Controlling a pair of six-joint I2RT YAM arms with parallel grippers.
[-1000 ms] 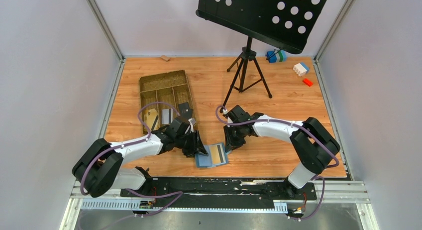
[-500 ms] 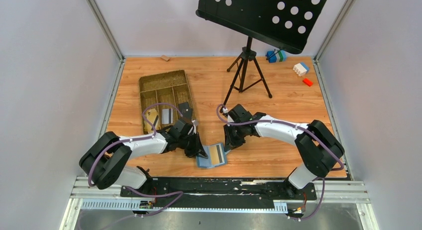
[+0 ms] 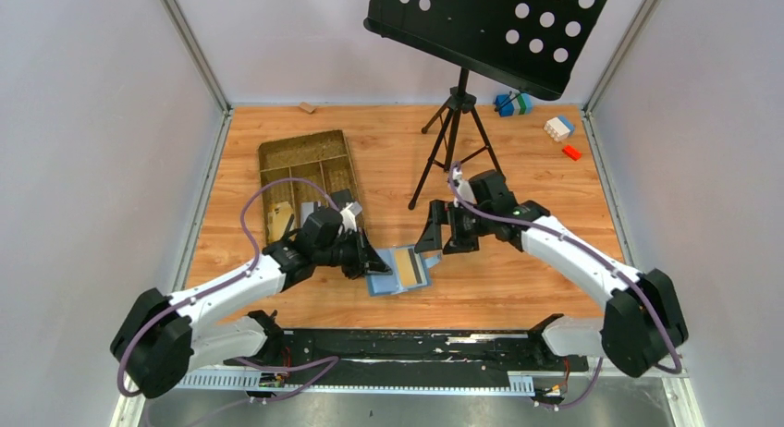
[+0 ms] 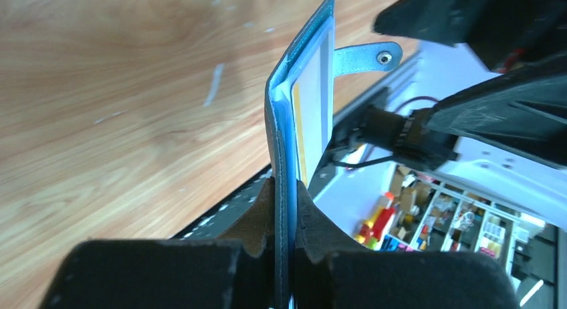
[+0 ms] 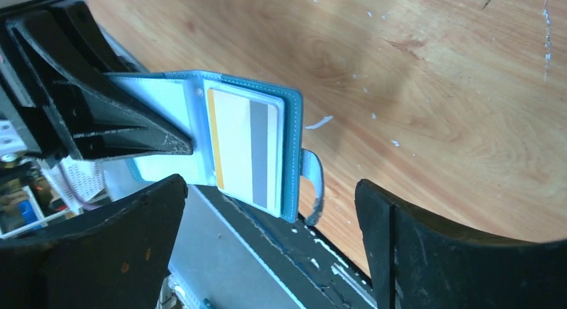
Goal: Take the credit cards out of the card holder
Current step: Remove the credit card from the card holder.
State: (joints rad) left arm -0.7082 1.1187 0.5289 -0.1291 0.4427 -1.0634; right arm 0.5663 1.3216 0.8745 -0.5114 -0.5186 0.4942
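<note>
Card holder [image 3: 399,270] pinched by left gripper [image 4: 285,188]; right gripper [image 5: 269,183] spread wide.

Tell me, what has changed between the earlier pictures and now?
The right gripper opened and drew back from the card holder, up and to the right in the top view. The left gripper closed on one flap and shifted it slightly away from the bases. Unmoved: tray, music stand, blocks.

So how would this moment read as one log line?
left gripper: shut on card holder | right gripper: open, clear of holder | credit card: in holder
</note>
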